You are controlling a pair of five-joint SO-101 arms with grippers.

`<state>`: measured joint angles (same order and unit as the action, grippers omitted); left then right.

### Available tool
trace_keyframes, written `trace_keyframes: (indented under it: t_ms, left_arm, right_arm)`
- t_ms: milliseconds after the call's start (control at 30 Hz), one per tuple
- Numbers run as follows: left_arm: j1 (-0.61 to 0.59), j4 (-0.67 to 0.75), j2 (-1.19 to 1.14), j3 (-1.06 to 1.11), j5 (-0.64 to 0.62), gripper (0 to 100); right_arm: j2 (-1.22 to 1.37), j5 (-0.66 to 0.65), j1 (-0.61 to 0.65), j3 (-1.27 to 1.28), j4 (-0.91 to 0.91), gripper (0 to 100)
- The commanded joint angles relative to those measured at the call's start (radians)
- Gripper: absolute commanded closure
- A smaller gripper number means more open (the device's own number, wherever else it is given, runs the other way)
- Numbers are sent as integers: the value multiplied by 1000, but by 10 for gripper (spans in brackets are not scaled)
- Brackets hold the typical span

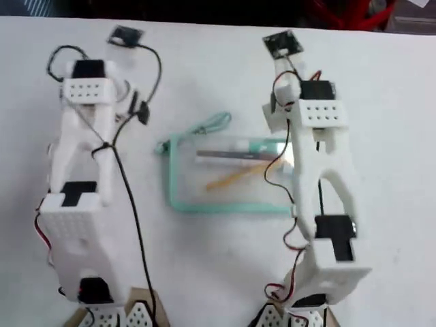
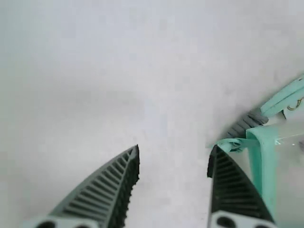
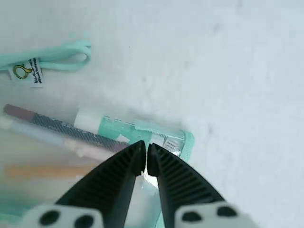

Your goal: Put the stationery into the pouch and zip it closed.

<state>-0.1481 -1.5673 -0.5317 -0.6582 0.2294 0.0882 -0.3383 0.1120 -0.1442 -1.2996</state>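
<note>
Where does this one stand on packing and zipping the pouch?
Done: the orange pencil and pens lie inside the pouch. In hand: the right hand is shut at the pouch's zipper edge, the left hand open by its opposite corner. Left: zipping; how far it is closed cannot be told.

One pouch (image 1: 225,197) is lying on one table (image 1: 204,68), holding one orange pencil (image 1: 235,178) and at least two pens (image 1: 221,156) (overlapping, hard to separate); two arms (image 1: 82,204) are flanking it.

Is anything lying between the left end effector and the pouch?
Nothing. In the left wrist view the left end effector has one finger right at the pouch corner; bare table lies between its open fingers.
</note>
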Motion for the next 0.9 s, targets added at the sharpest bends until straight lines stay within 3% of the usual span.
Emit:
trace_keyframes:
  t_ms: [0,200,367,567,867]
  left_arm:
    - [-22,-176,54,-301,-11,756]
    - [-33,-224,252,-609,-11,756]
    - [-31,-224,572,-598,-11,756]
    - [-30,-224,1017,-384,-9,756]
    - [-30,-141,1676,224,-8,755]
  right_arm:
    - [-257,8,-13,35,-28,979]
    - [-650,9,8,84,-45,979]
    - [-920,8,12,86,-125,978]
    - [-1193,12,12,86,-174,978]
    - [-1541,15,12,87,-288,978]
